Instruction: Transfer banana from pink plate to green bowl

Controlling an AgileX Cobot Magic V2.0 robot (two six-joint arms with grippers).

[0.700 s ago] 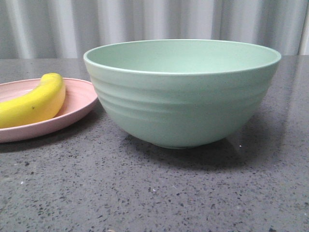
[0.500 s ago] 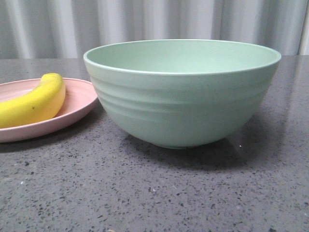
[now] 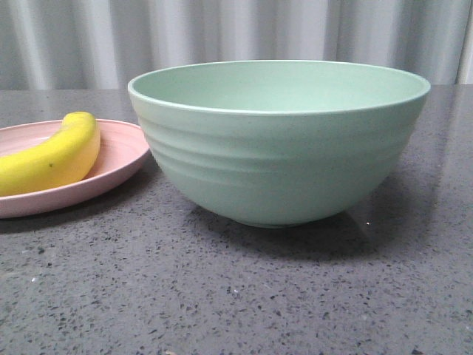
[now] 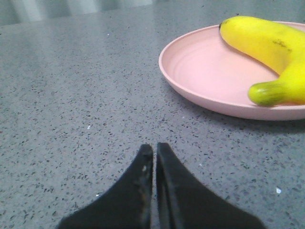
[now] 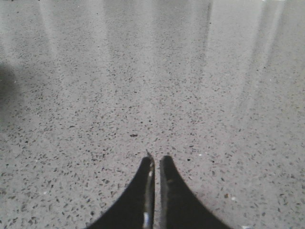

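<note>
CHANGE: none across front views | banana (image 3: pixel 50 155) lies on pink plate (image 3: pixel 118 159), left frame | green bowl (image 3: pixel 279 140) empty | left gripper (image 4: pixel 153 151), right gripper (image 5: pixel 156 161) jaws closed, holding nothing | transfer not begun

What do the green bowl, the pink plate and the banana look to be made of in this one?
Green bowl: probably matte plastic or a similar composite; even pale colour, soft sheen, moulded ridges around the outside.
Pink plate: likely the same kind of matte plastic; uniform pink, faint concentric rings, no sharp glare.
Banana: smooth, glossy yellow skin with small dark specks; whether it is real or plastic cannot be told.
</note>
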